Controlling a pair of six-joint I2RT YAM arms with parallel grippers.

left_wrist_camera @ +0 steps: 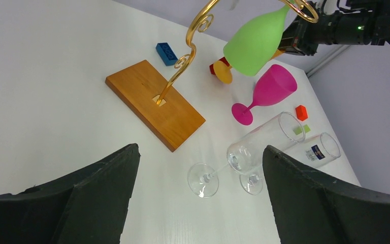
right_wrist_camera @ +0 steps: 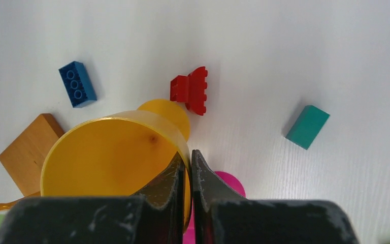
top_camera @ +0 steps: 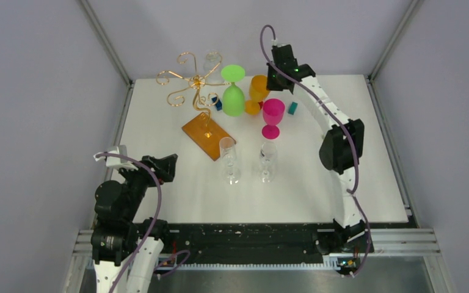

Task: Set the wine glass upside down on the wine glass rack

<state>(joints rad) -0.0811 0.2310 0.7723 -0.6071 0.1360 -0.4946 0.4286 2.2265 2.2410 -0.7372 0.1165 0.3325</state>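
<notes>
**Observer:** Right side, what is happening?

**Me:** My right gripper (right_wrist_camera: 188, 156) is pinching the rim of the orange wine glass (right_wrist_camera: 106, 157). One finger is inside the bowl and one outside, clamped together on the thin wall. The mouth is facing my wrist. The foot is showing past the rim, down toward the table (right_wrist_camera: 284, 46). I cannot tell whether the foot is touching down.

**Observer:** Where is the rack?

**Me:** The wine glass rack (top_camera: 192, 82) is standing near, off to the left of my right gripper. A corner of its wooden base (right_wrist_camera: 28, 152) is showing just left of the glass I am gripping. A green glass (top_camera: 233, 94) is hanging upside down from a gold arm, between the rack's stem and my fingers and just beside the orange bowl.

**Observer:** What is around the grip?

**Me:**
- A red block (right_wrist_camera: 190, 90) is lying just beyond the foot.
- A blue block (right_wrist_camera: 77, 84) is lying beyond and to the left.
- A teal block (right_wrist_camera: 307, 126) is lying beyond and to the right.
- A pink glass (top_camera: 273, 116) is standing upright just behind my fingers, on the side toward my base.

**Observer:** And the left side?

**Me:** My left gripper (left_wrist_camera: 200, 150) is hovering over the table with its fingers spread wide, holding nothing. The wooden base is lying ahead of it. A clear glass (left_wrist_camera: 264, 140) and a second clear glass (left_wrist_camera: 319, 150) are standing ahead and to the right.
</notes>
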